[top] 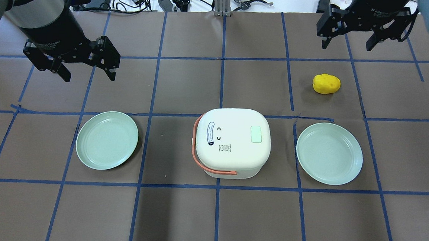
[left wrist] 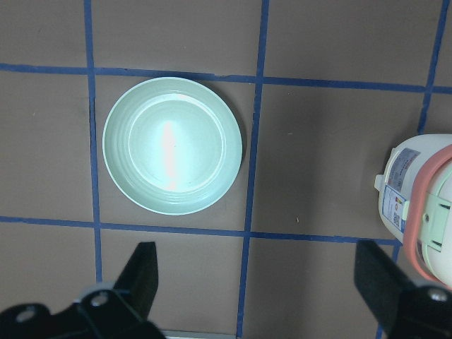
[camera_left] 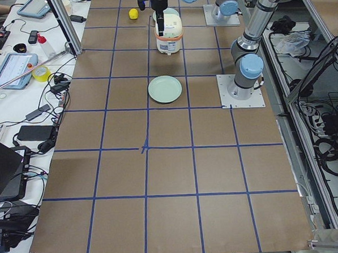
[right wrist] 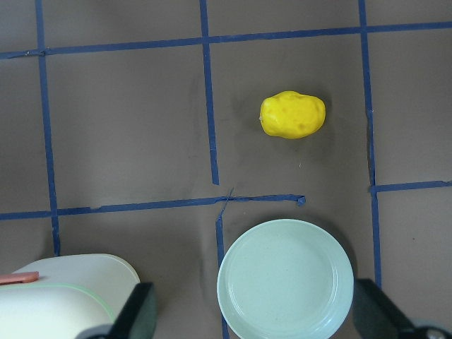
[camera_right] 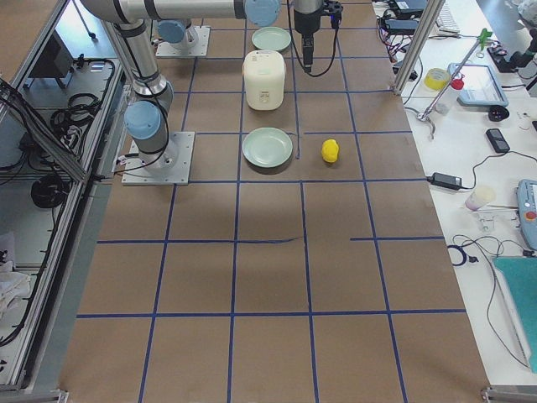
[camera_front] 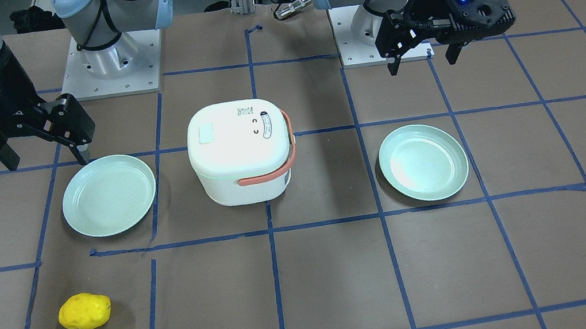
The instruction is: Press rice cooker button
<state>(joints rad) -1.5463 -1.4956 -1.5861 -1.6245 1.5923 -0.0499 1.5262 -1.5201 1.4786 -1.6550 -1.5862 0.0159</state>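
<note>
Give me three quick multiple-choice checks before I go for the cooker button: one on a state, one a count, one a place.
1. The left gripper and right gripper are: A) both open, empty B) both shut C) holding plates.
2. Plates beside the rice cooker: A) one B) two C) three.
3. The yellow lump lies: A) on the rice cooker B) on bare table beyond the right plate C) in the left gripper.
Answers: 1 A, fingers spread with nothing between; 2 B, left plate and right plate flank it; 3 B, overhead shows it on brown paper past that plate.
</note>
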